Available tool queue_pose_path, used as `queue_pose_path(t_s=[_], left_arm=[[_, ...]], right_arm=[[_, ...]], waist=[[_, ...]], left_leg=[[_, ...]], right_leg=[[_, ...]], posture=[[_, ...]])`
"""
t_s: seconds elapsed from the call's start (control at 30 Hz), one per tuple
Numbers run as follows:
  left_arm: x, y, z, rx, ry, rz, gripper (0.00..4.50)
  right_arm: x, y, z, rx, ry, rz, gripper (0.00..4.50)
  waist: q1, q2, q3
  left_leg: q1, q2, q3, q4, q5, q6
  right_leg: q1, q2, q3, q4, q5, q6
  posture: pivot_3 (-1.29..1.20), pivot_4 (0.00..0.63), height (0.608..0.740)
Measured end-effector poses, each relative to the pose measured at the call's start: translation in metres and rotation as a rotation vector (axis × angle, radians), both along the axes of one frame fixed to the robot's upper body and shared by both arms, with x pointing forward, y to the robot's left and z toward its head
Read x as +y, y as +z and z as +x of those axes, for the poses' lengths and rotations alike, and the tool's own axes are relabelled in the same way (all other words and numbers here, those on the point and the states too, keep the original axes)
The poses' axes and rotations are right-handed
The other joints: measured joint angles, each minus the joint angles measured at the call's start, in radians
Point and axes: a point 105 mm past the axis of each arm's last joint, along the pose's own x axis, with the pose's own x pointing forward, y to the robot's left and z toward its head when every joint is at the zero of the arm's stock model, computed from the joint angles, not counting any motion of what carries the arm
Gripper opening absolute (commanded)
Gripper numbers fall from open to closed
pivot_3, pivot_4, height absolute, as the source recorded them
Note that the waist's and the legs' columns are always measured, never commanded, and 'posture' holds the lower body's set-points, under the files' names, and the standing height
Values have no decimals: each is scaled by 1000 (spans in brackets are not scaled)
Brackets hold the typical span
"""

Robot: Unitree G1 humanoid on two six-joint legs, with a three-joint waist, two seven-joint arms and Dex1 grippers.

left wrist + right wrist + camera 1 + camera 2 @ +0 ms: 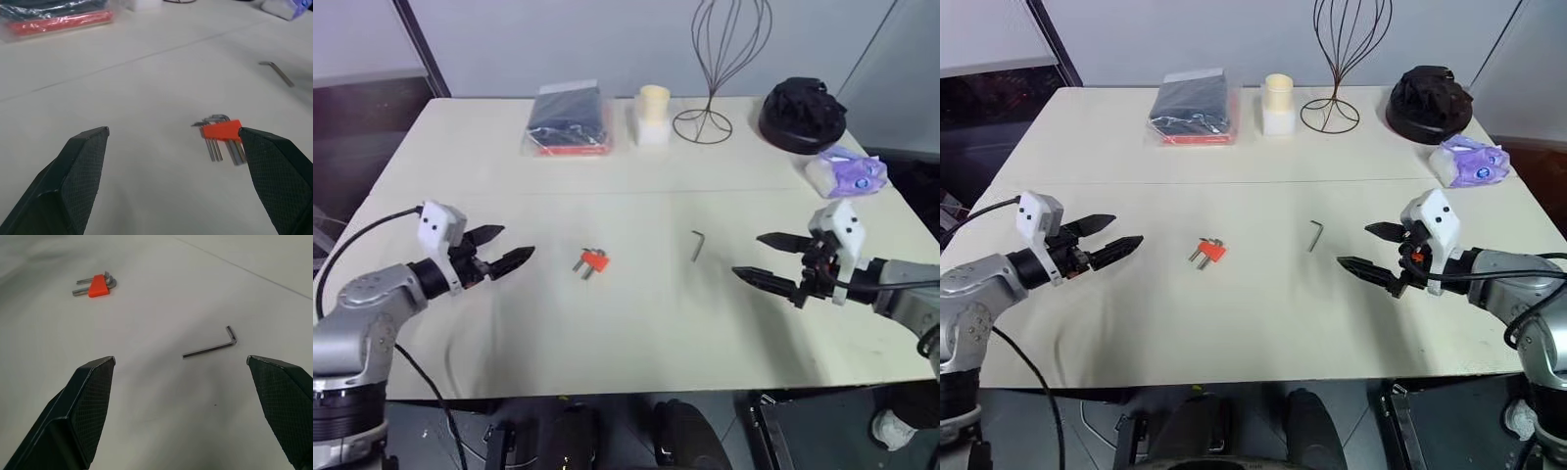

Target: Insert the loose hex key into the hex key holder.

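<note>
My left hand [506, 247] hovered wide open and empty at the middle left of the frame. My right hand [771, 259] was at the middle right, also wide open and holding nothing. Between them on the tabletop [636, 323] lay the holder [593, 260], left of center, and the key [697, 245], just right of center, well apart.

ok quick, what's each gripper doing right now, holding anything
left gripper: jaws open, holding nothing, near the hex key holder.
right gripper: jaws open, holding nothing, near the loose hex key.
</note>
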Motion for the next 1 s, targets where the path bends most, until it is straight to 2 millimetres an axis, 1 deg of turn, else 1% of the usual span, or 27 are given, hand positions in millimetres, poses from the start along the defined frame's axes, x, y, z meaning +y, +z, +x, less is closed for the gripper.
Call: queue_pose_path(t_s=[0.17,0.43,0.6,0.67,0.8,1.0], left_arm=[[1,-4,-2,5,22,-1,4424],[1,0,-2,-25,15,9,4424],[4,-3,3,-40,22,20,4424],[2,-7,6,-34,10,27,4424],[-1,-13,9,-21,-12,38,4424],[-1,-12,12,-31,-21,55,4424]], right_arm=[[-1,0,3,-14,-23,-14,4500],[-4,1,9,-35,-61,-8,4500],[-10,3,22,-36,-145,9,4500],[-12,3,26,-33,-178,7,4500],[-13,0,27,-14,-198,5,4500],[-10,-1,25,-21,-188,-5,4500]], waist=[[3,0,0],[3,0,0],[3,0,0],[4,0,0],[4,0,0],[3,0,0]], left_leg=[[0,0,0,0,0,0],[0,0,0,0,0,0],[0,0,0,0,0,0],[0,0,0,-1,0,0],[0,0,0,-1,0,0],[0,0,0,-1,0,0]], right_leg=[[0,-1,0,0,0,-1],[0,-1,0,-1,0,-1],[0,-1,0,-1,-1,-3],[0,-1,0,-1,-1,-3],[0,-2,0,-2,-1,-3],[0,-2,0,-2,0,-2]], posture=[[0,150,740],[0,150,740],[0,150,740],[0,150,740],[0,150,740],[0,150,740]])
